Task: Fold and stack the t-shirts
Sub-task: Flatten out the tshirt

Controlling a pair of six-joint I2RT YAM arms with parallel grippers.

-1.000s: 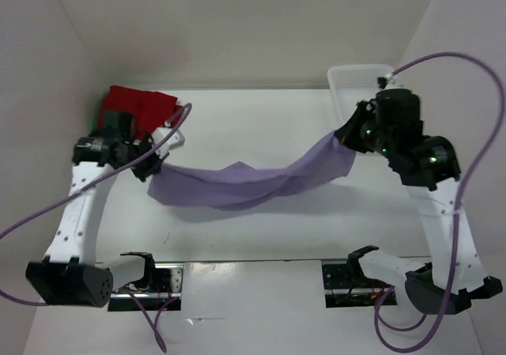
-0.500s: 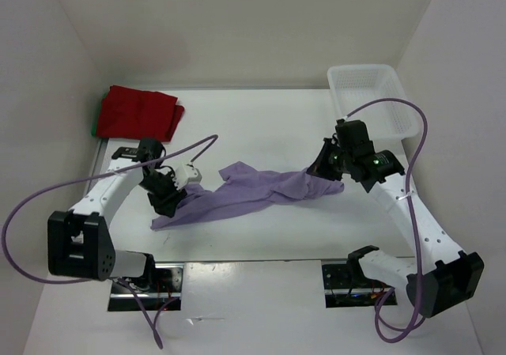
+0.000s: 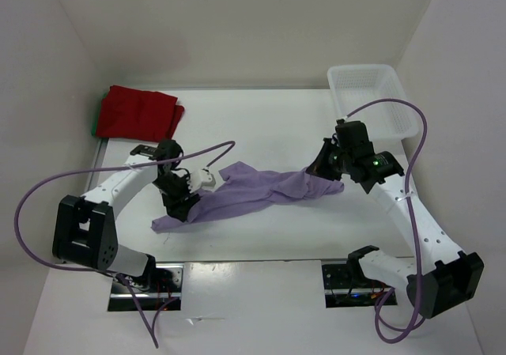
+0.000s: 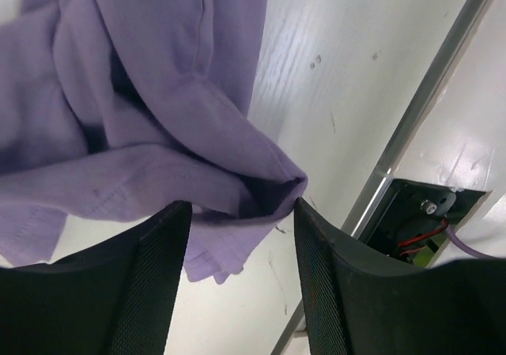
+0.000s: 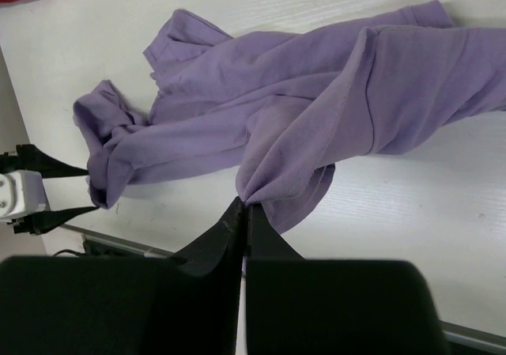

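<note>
- right gripper (image 5: 243, 205) is pinched tight on a bunched fold of the lavender shirt (image 3: 253, 190)
- left gripper (image 4: 241, 206) stands with jaws apart, the shirt's other end lying loose between them
- lavender shirt sprawls crumpled across the table (image 3: 261, 118); red shirt (image 3: 138, 111) sits folded at the far left corner

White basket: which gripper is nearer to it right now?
Right. The right gripper sits just off the basket's near left corner, pinching the lavender shirt; the left gripper is across the table at the shirt's other end.
</note>
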